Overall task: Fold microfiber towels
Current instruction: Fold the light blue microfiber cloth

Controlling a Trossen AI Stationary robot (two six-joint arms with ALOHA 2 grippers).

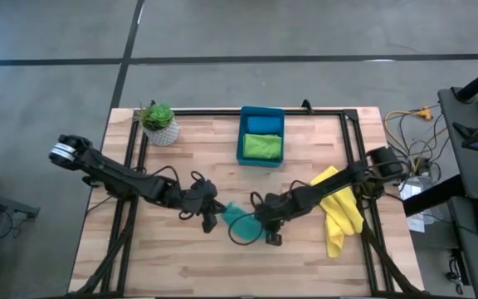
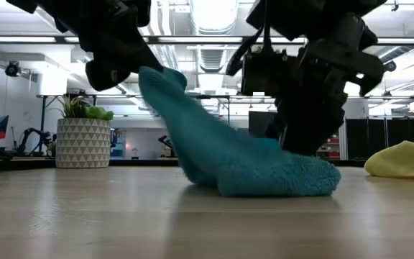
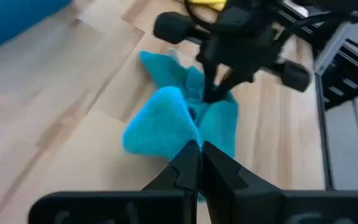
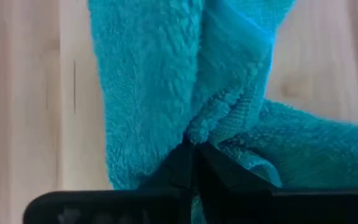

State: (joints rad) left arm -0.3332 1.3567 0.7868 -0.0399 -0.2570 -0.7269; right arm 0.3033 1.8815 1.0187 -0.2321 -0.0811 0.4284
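The teal towel [image 1: 241, 219] lies bunched at lower centre of the table [image 1: 305, 266], pinched by both tools: left tool [image 1: 212, 218] clamped on its raised corner, right tool [image 1: 268, 232] clamped on its other side. Bare wood lies below; the yellow towel [image 1: 338, 214] sits right.

A light wooden table [image 1: 164, 257] with a dark frame is seen from above. On it are set a potted plant [image 1: 158, 123] at the far left, a blue bin [image 1: 261, 136] at the far middle, a teal towel [image 1: 241, 219] near the centre, and a yellow towel [image 1: 338, 212] to the right.
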